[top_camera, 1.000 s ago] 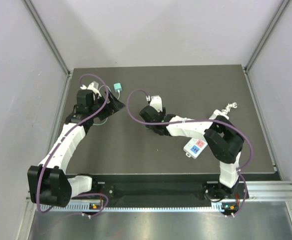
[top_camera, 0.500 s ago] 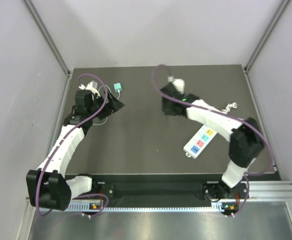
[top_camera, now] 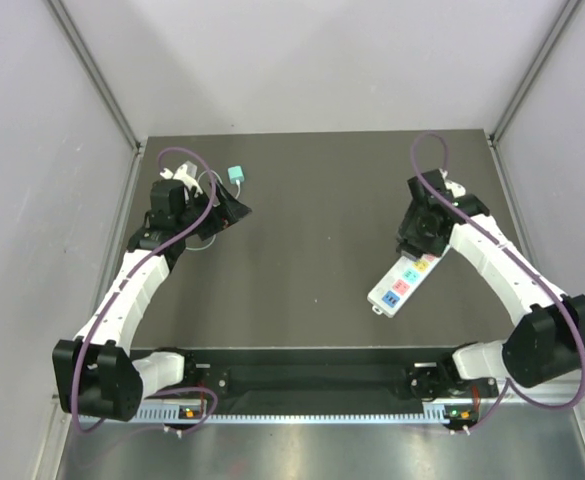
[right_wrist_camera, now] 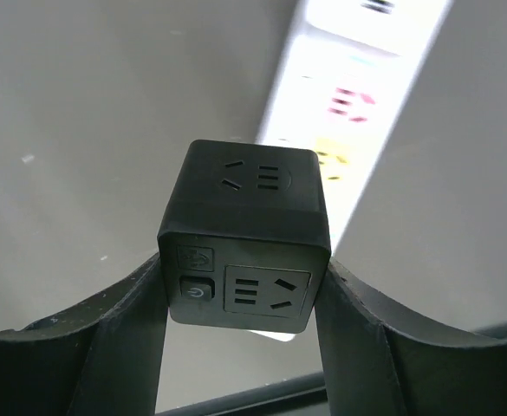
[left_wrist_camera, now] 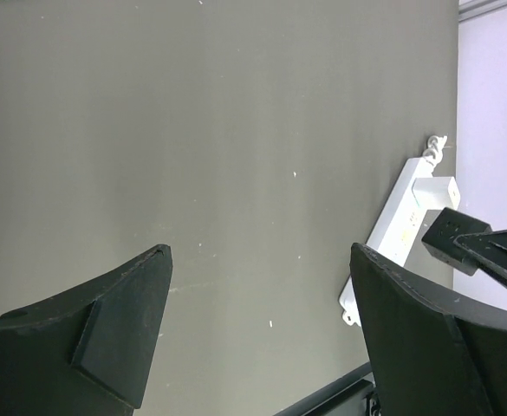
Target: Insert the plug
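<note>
My right gripper (top_camera: 417,236) is shut on a black cube plug adapter (right_wrist_camera: 244,236) with sockets and a power button on its faces. It holds the cube just above the far end of the white power strip (top_camera: 402,281), whose coloured socket labels show below the cube in the right wrist view (right_wrist_camera: 348,95). The strip lies on the dark mat at the right. My left gripper (top_camera: 234,208) is open and empty at the far left. Its wrist view shows the strip (left_wrist_camera: 393,227) far off and my right gripper (left_wrist_camera: 478,247) above it.
A small teal plug (top_camera: 235,174) with a thin white cord lies at the far left by my left gripper. The strip's coiled white cord end (left_wrist_camera: 436,146) lies at its far end. Grey walls enclose the mat (top_camera: 312,290) on three sides.
My right arm has swung from the mat's centre to the right with the black cube, ending over the far end of the power strip. The left arm has stayed still.
</note>
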Controlling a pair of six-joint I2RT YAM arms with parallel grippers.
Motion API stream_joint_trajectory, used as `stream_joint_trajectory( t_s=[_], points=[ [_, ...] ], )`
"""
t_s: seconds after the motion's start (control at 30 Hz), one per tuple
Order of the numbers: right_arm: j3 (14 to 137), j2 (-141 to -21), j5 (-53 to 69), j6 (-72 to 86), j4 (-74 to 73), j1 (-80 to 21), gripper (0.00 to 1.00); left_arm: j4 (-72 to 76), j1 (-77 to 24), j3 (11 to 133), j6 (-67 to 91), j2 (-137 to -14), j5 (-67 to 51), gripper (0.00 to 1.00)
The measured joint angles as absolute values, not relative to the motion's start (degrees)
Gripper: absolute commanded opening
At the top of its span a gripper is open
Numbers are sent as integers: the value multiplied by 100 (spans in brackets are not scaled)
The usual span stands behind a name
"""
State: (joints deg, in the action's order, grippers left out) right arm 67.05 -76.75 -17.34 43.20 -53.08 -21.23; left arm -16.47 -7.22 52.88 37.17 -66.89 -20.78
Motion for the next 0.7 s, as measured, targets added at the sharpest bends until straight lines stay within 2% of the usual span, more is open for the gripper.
stream_joint_trajectory(
  t_s=[0.3, 0.7],
  points=[
    [6257, -7644, -1092, 4143, -5655, -451, 0, -1647, -722, 5288, 3715, -6685, -2075, 88],
    [6213, -7863, -635, 4062, -5537, -180, 0, -1643, -722, 5288, 3715, -6611, -2078, 88]
  ],
)
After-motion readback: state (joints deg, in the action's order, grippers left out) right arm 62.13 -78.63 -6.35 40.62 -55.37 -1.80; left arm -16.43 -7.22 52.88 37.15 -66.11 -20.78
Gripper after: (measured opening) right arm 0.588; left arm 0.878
